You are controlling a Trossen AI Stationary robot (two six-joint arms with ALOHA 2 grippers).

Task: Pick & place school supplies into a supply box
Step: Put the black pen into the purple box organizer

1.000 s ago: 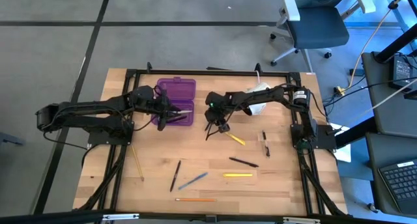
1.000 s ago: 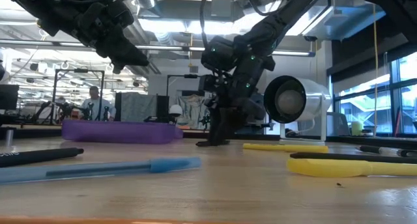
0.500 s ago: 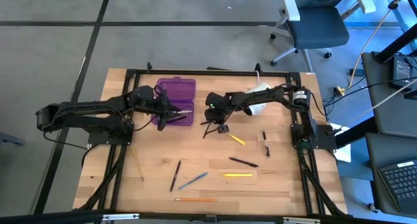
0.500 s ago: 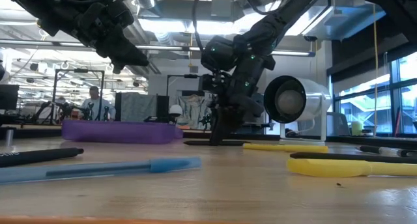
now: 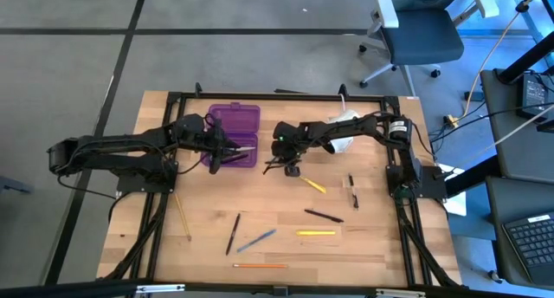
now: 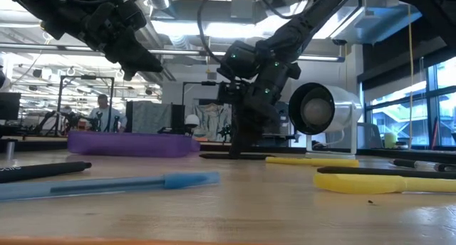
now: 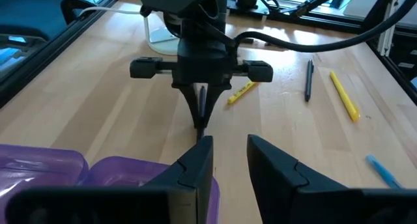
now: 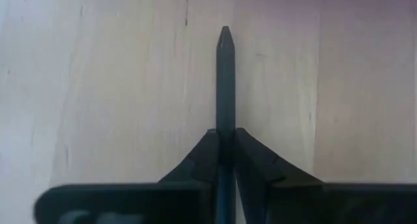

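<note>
— What did your right gripper have just then?

— I had its two dark fingers pinched tight on a thin black pen, low over the bare wood near the table's middle, a little right of the purple supply box. The pen's tapered tip stuck out past my fingertips, lying close along the boards.

— And the left gripper?

— It hung partly open over the box's near right edge, nothing between its fingers that I could make out. Its camera looked straight at my other wrist pressing down on the pen.

— What was the box like?

— Translucent purple plastic, rectangular with rounded corners, lid swung open on the far left part of the table, which was pale wooden planking in a black frame.

— How many supplies lay loose?

— From above I counted eight besides the one I gripped: a short yellow marker just right of my right gripper, two dark pens farther right, a yellow pencil at the left, a yellow pen, a blue pen, a black pen and an orange pencil along the near edge. A white cylindrical lamp stood at the far right.
</note>
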